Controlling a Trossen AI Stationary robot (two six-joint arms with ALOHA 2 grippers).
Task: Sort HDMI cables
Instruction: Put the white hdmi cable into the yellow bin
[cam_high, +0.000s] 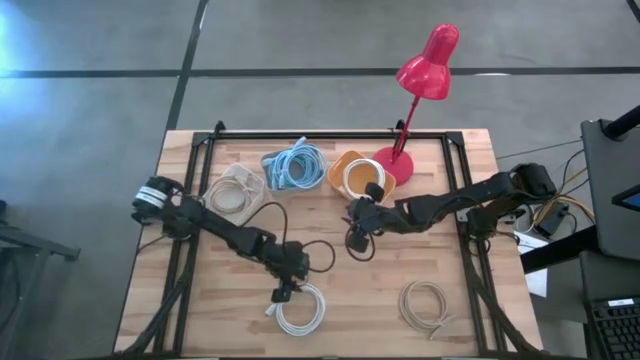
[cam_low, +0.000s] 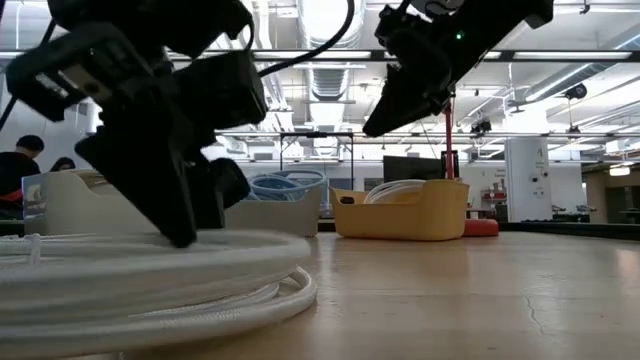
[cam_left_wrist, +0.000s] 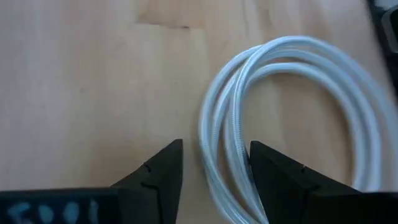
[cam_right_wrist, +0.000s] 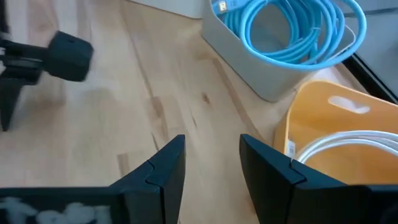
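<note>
Across the wooden bench (cam_high: 330, 300) three bins line the 12 o'clock edge, one per colour, which explains the grouping: a clear bin (cam_high: 236, 190) at 11 holding tan coils, a grey bin (cam_high: 296, 166) at 12 with blue coils (cam_right_wrist: 292, 28), an orange bin (cam_high: 357, 177) at 1 with white cable (cam_right_wrist: 348, 146). Red lamp (cam_high: 425, 70) stands just beyond. Two coils wait loose: a white coil (cam_high: 302, 308) at 6, a tan coil (cam_high: 425, 303) at 5. Left gripper (cam_left_wrist: 214, 165) is low at the white coil's rim, fingers apart straddling the strands, likely lining up a pick. Right gripper (cam_right_wrist: 211, 162) hovers near the orange bin, fingers apart, empty, probably clearing the drop spot.
</note>
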